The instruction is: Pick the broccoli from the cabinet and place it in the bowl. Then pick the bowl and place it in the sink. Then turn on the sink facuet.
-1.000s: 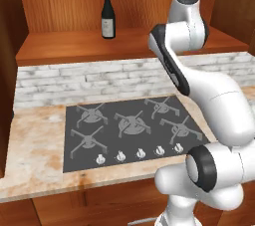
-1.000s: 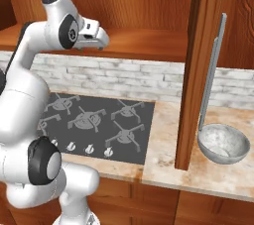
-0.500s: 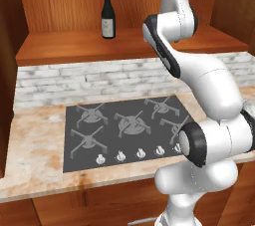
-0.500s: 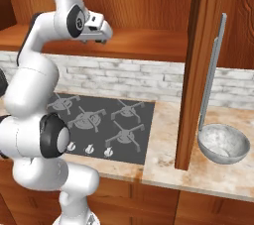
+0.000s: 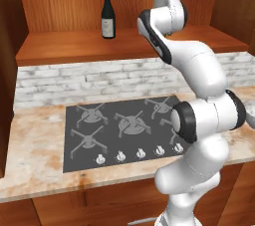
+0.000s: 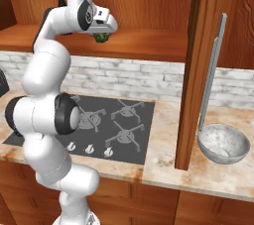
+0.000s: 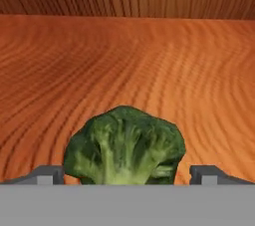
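Over the cabinet shelf my hand gaped around the broccoli, which I needed centred before squeezing.

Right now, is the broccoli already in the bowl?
No. The broccoli sits on the cabinet shelf between the open gripper's fingertips, while the bowl stands on the counter, off to the right.

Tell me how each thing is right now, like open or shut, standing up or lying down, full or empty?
gripper: open, a finger on each side of the broccoli.
broccoli: on the cabinet shelf, not gripped yet.
bowl: upright on the counter, empty.
wine bottle: standing upright on the shelf.
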